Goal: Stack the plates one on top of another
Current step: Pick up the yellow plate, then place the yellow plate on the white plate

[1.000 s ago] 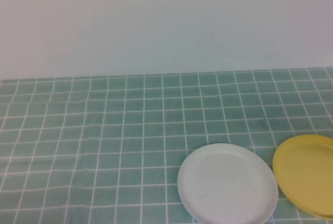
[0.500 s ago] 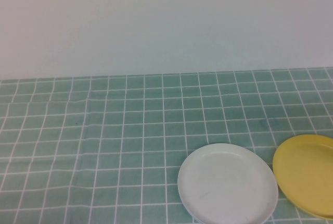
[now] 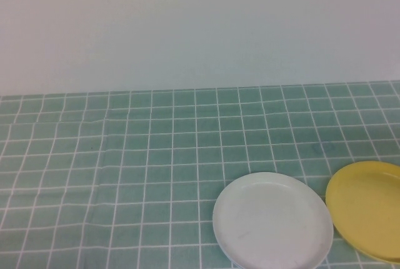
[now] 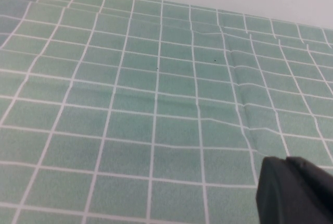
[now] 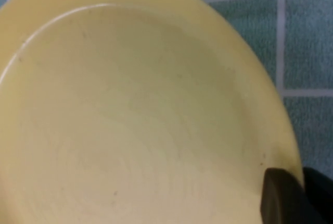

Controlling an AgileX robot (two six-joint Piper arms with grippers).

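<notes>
Two plates in high view: white plate [image 3: 272,220] near front of surface [image 3: 125,156], right of centre; yellow plate [image 3: 365,209] just beside it at right edge, narrow gap between, not stacked. Both empty. Green checked cloth covers surface.

Left pincer [image 4: 296,193]: over bare cloth, pressed together, holding nothing.

Right pincer [image 5: 291,198]: at yellow plate rim, dark fingertip over rim; nearly shut, closing on it.
</notes>
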